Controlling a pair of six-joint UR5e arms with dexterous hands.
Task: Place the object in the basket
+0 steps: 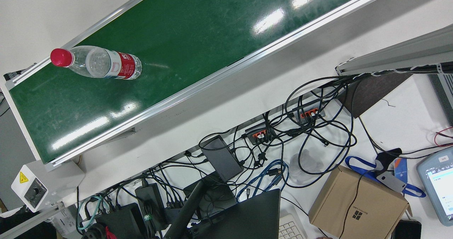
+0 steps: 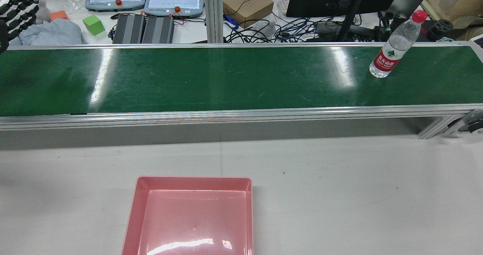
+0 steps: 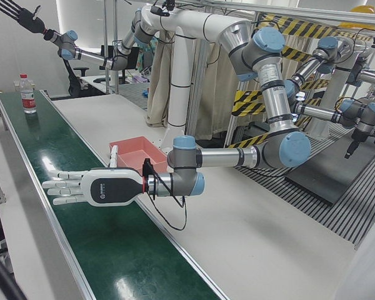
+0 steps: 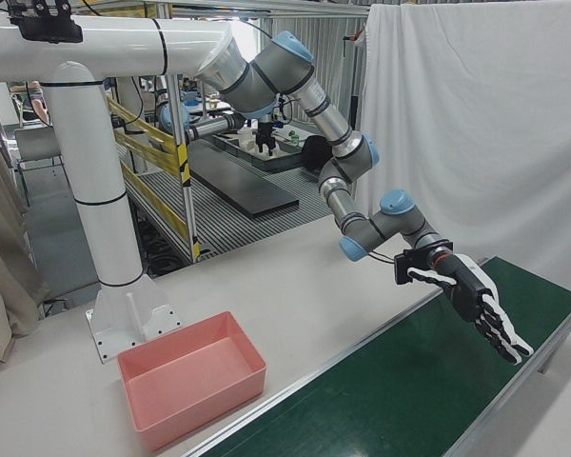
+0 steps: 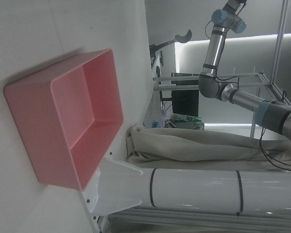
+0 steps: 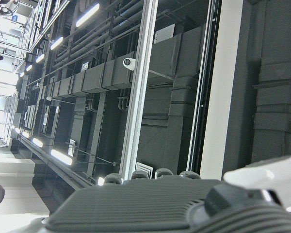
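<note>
A clear water bottle (image 2: 392,47) with a red cap and red label stands upright on the green conveyor belt (image 2: 226,77), far right in the rear view. It also shows in the front view (image 1: 95,63) and far off in the left-front view (image 3: 27,94). The empty pink basket (image 2: 192,178) sits on the white table on the near side of the belt. My left hand (image 3: 81,187) is open and flat, held low over the belt's far-left end, away from the bottle. It also shows in the right-front view (image 4: 476,305). My right hand (image 3: 19,14) is raised high, fingers spread, empty.
Beyond the belt lies a cluttered desk with cables (image 1: 283,143), a cardboard box (image 1: 357,203), two teach pendants (image 2: 173,0) and a green cube (image 2: 93,24). The white pedestal (image 4: 114,276) stands behind the basket. Bare white table lies between belt and basket.
</note>
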